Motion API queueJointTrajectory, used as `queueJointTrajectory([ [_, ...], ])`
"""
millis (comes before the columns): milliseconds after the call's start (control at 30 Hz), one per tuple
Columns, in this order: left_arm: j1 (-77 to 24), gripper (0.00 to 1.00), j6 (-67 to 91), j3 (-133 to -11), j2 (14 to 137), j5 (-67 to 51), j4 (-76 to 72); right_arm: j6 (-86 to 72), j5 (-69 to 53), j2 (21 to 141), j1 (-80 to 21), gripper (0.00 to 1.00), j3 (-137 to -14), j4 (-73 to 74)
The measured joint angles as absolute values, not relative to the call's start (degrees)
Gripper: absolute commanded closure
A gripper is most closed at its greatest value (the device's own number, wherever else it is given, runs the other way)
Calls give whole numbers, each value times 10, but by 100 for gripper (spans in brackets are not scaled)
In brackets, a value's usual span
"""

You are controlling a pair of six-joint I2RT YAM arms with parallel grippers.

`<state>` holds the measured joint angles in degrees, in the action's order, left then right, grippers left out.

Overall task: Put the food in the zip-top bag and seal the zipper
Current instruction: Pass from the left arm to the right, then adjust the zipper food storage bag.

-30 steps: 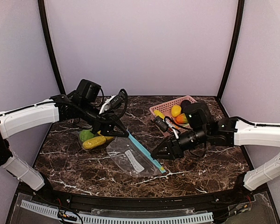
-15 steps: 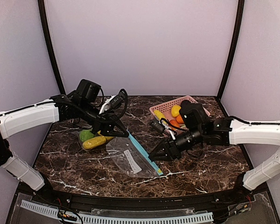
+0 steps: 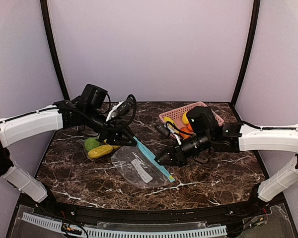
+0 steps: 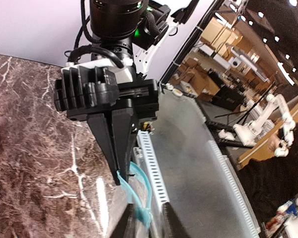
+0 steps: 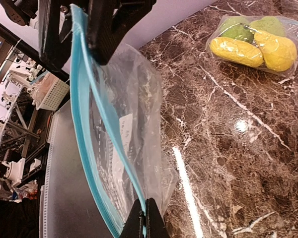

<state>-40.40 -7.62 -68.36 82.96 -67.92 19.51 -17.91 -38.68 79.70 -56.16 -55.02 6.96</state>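
Food (image 3: 100,148), yellow and green, lies wrapped in clear plastic on the left part of the table (image 3: 213,173), just beside the bag (image 3: 139,171). That plastic is not the bag's own far end. More food, yellow and orange, sits in the basket (image 3: 181,109) at the back right. The bag is in the middle of the table, its blue zipper (image 3: 145,149) running slantwise between the two arms. The right gripper (image 3: 160,160) is pinched tight on the zipper partway along, and its fingers meet on the strip in the right wrist view. The left gripper (image 3: 131,141) has the zipper's far end between its fingers. A gap shows there, so whether it clamps the strip cannot be told.
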Motion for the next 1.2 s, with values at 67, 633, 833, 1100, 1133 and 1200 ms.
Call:
queueJointTrajectory([
  [67, -404, 44, -79, -687, 830, -654, 201, -180, -363, 792, -561, 100, -552, 74],
  [633, -412, 24, 164, -575, 702, -215, 33, -237, -13, 794, -556, 100, -579, 171],
  [833, -441, 24, 341, -464, 791, -216, -122, -274, 26, 886, -578, 100, -591, 143],
  [1100, -449, 23, 427, -456, 867, -217, -230, -296, 29, 933, -606, 100, -622, 107],
  [1133, -449, 24, 430, -456, 873, -216, -235, -299, 29, 934, -607, 100, -622, 102],
  [1200, -449, 26, 437, -456, 887, -215, -244, -304, 29, 936, -609, 100, -623, 95],
])
